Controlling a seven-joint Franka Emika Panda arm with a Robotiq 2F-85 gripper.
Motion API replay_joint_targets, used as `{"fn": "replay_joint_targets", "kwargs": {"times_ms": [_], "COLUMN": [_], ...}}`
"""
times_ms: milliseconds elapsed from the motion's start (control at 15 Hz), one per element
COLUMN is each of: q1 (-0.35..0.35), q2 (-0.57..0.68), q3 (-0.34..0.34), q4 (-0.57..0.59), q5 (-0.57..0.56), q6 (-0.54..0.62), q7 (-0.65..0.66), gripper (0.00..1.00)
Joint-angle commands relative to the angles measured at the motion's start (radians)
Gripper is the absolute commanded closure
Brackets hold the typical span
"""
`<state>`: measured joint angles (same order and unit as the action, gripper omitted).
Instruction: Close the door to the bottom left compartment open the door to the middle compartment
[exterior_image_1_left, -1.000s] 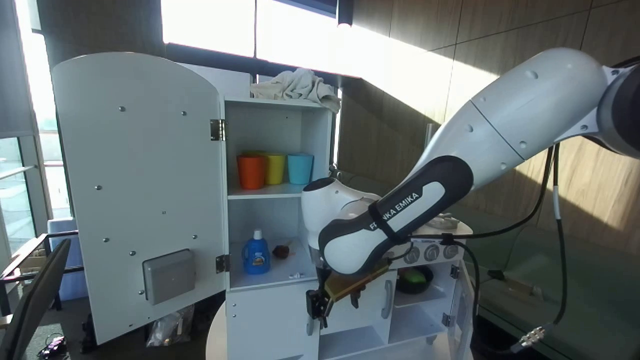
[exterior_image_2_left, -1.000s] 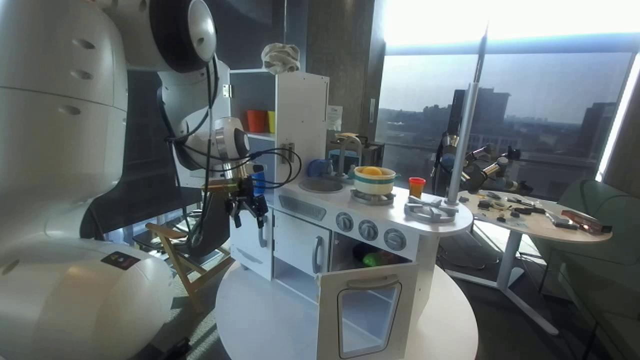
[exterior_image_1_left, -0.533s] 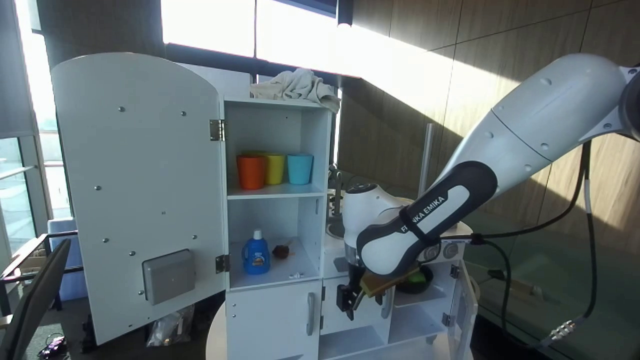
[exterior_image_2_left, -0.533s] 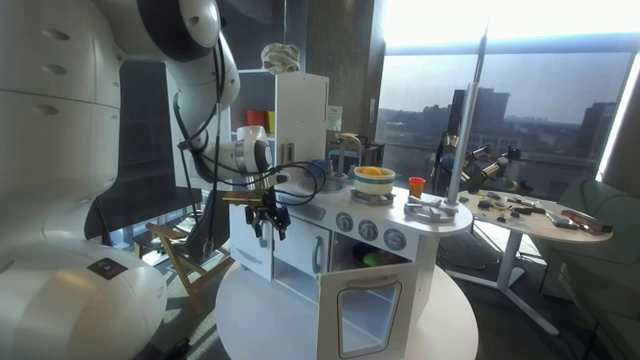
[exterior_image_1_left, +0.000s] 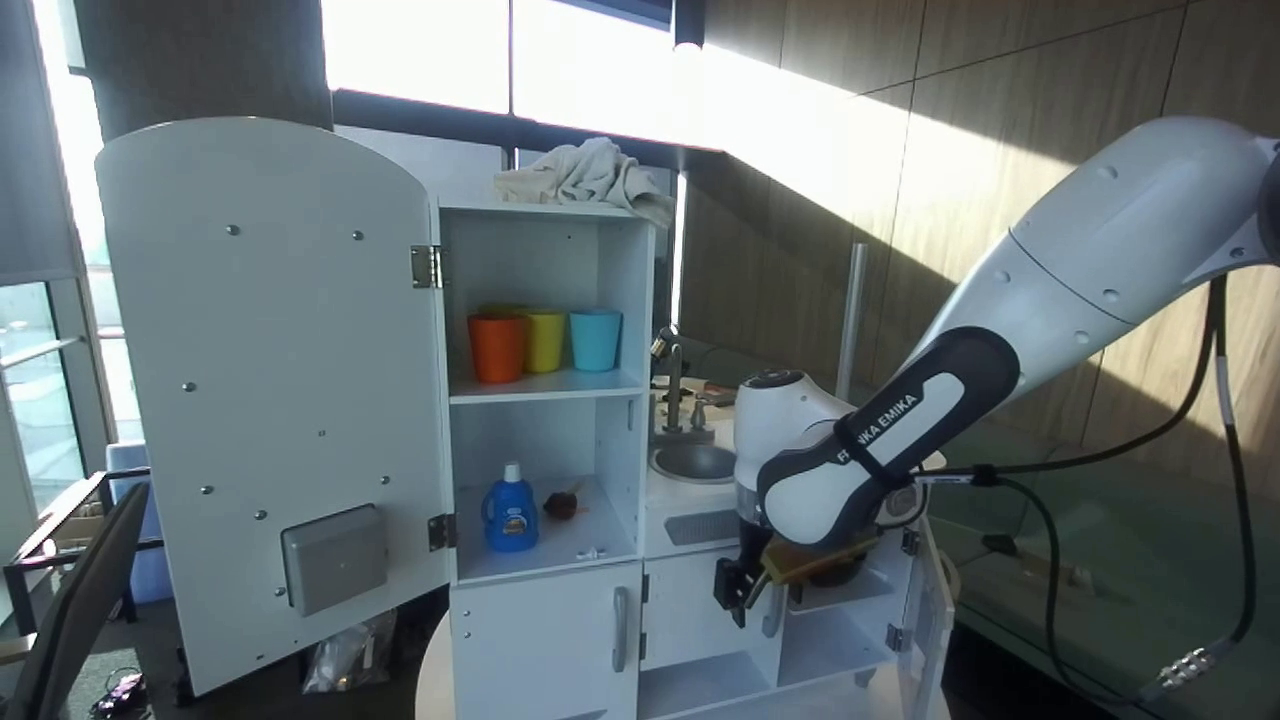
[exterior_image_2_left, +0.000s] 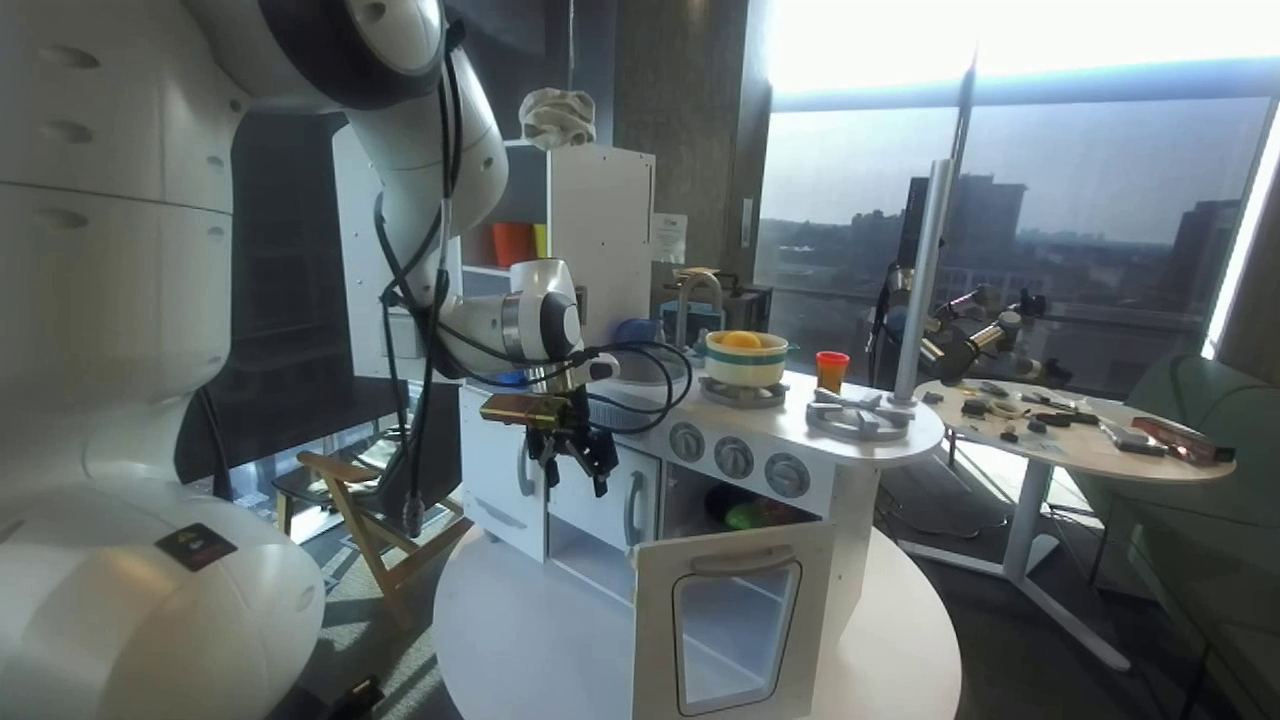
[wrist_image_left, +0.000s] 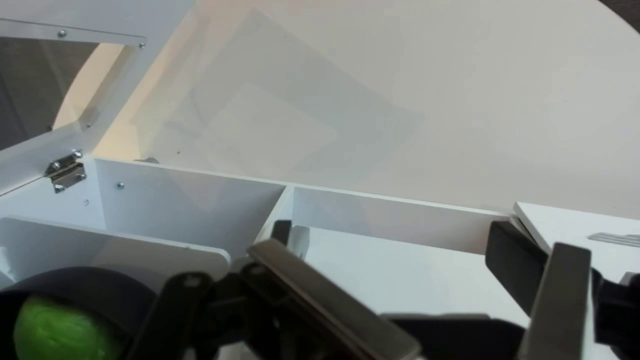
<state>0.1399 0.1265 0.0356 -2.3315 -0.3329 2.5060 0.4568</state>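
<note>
Behind the end effector (exterior_image_2_left: 576, 483), jaws spread wide, closed middle door (exterior_image_1_left: 688, 612), grey handle (exterior_image_2_left: 633, 508) nearby.

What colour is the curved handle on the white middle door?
Grey; the curved handle shows best in an exterior view.

Lab: robot arms (exterior_image_1_left: 985, 350), play kitchen (exterior_image_2_left: 770, 425)

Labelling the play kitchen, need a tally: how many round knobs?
3, in a row below the counter in an exterior view: left knob, middle knob, right knob. None looks hidden there.
</note>
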Motion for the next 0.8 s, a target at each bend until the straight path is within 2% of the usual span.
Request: {"fn": "replay_joint_targets", "kwargs": {"times_ms": [0, 400, 733], "q1": [0.001, 0.014, 0.0], "q2": [-0.001, -0.001, 0.007], "q3": [0.002, 0.013, -0.01], "q4": [0.003, 0.005, -0.044], "q5": [-0.001, -0.002, -0.06], "q6": [0.003, 0.007, 0.092], "q7": [-0.003, -0.003, -0.022], "gripper": [0.0, 0.0, 0.0]}}
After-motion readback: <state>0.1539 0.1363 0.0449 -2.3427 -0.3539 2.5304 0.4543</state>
